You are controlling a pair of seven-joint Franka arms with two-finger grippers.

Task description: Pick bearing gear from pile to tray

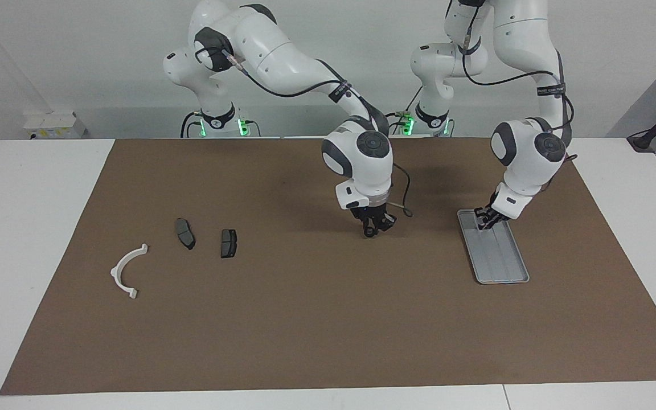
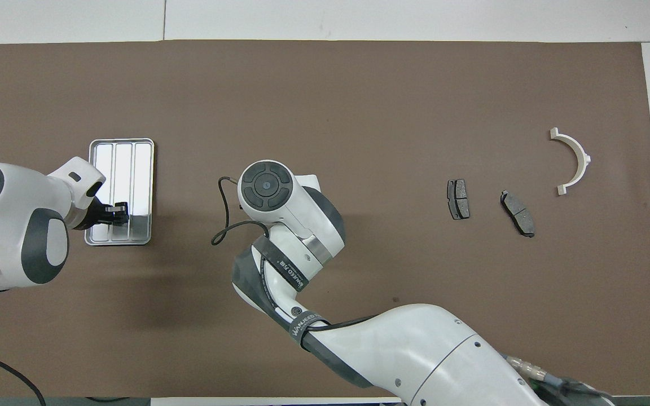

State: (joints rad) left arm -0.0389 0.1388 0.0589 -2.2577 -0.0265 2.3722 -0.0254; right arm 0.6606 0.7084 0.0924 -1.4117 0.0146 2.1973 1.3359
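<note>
The silver tray (image 1: 501,262) lies toward the left arm's end of the mat and also shows in the overhead view (image 2: 133,163). My left gripper (image 1: 484,221) is low over the tray's end nearer to the robots (image 2: 117,213). My right gripper (image 1: 374,228) hangs over the middle of the mat, shut on a small black round piece, the bearing gear (image 1: 369,232). In the overhead view its own wrist hides it. The pile lies toward the right arm's end: a white bracket (image 1: 116,272) (image 2: 582,155) and two dark brake pads (image 1: 185,233) (image 1: 228,243).
A brown mat (image 1: 305,319) covers the white table. The brake pads also show in the overhead view (image 2: 458,199) (image 2: 518,206). A black cable (image 1: 405,205) loops off the right wrist. A white box (image 1: 54,125) stands off the mat by the wall.
</note>
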